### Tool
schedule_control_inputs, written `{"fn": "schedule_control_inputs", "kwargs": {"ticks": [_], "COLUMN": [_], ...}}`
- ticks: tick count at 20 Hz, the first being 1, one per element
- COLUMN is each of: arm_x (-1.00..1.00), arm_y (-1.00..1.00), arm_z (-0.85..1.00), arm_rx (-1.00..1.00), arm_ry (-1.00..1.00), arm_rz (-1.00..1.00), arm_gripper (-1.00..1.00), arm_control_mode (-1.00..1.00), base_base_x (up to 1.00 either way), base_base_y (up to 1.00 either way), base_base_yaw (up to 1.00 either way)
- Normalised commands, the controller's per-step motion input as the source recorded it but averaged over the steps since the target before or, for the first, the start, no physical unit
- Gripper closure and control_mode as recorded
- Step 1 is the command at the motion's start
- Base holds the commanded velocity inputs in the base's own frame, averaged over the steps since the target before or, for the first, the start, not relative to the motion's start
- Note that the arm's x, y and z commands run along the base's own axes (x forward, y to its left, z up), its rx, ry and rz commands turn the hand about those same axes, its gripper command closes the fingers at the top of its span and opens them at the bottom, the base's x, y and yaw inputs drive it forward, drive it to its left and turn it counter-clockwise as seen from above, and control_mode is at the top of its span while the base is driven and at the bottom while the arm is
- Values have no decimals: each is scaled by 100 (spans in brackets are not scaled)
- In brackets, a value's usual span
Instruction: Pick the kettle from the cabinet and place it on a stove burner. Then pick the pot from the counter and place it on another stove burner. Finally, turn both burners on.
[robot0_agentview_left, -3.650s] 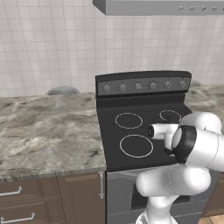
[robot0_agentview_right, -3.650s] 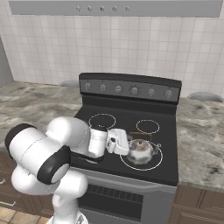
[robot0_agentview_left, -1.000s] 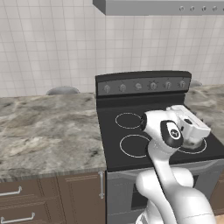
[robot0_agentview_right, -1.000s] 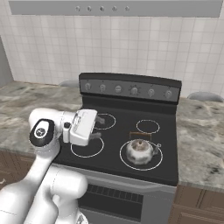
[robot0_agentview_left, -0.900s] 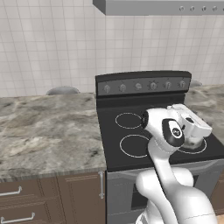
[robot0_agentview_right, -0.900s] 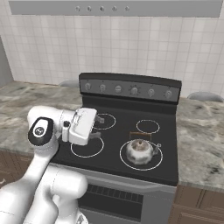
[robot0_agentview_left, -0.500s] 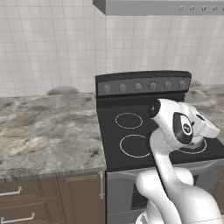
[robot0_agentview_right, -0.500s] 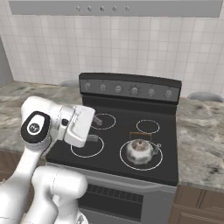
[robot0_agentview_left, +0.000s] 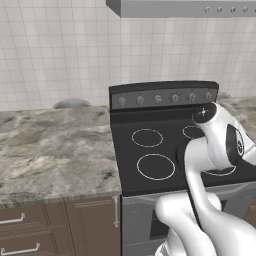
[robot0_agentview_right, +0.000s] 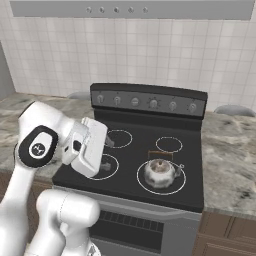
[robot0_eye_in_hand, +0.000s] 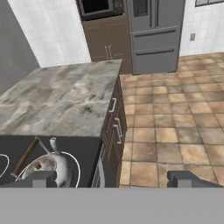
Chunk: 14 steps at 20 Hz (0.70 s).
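The kettle (robot0_agentview_right: 160, 171) sits upright on the front right burner (robot0_agentview_right: 161, 177) of the stove (robot0_agentview_right: 135, 165). Its thin dark handle (robot0_agentview_right: 160, 152) arches over the top and runs left to right, and its short spout pokes out to the right, toward the counter (robot0_agentview_right: 227, 150). In the hand view we see the kettle (robot0_eye_in_hand: 52, 164) in the bottom left corner, inside the burner ring.

So we think the kettle part is done, and the pot comes next. We cannot spot the pot for sure. A grey round shape (robot0_agentview_left: 72, 103) sits at the back of the counter on the left, but we cannot tell what it is.

Our gripper (robot0_agentview_right: 105, 152) hangs over the left burners, well apart from the kettle, with its jaws spread wide and nothing in them.

To do this step well, we should swing high and clear of the kettle so we do not bump it. Then we should find the pot and come down on its rim.
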Motion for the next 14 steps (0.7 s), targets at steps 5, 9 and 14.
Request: {"fn": "schedule_control_inputs", "kwargs": {"ticks": [5, 9, 14], "arm_x": [-3, 0, -7], "arm_y": [0, 0, 0], "arm_z": [0, 0, 0], "arm_rx": [2, 0, 0], "arm_ry": [1, 0, -3], "arm_rz": [1, 0, -2], "arm_gripper": [-100, -100, -100], "arm_control_mode": [-100, -100, 100], "base_base_x": [0, 0, -33], "base_base_y": [0, 0, -1], "base_base_yaw": [0, 0, -6]}}
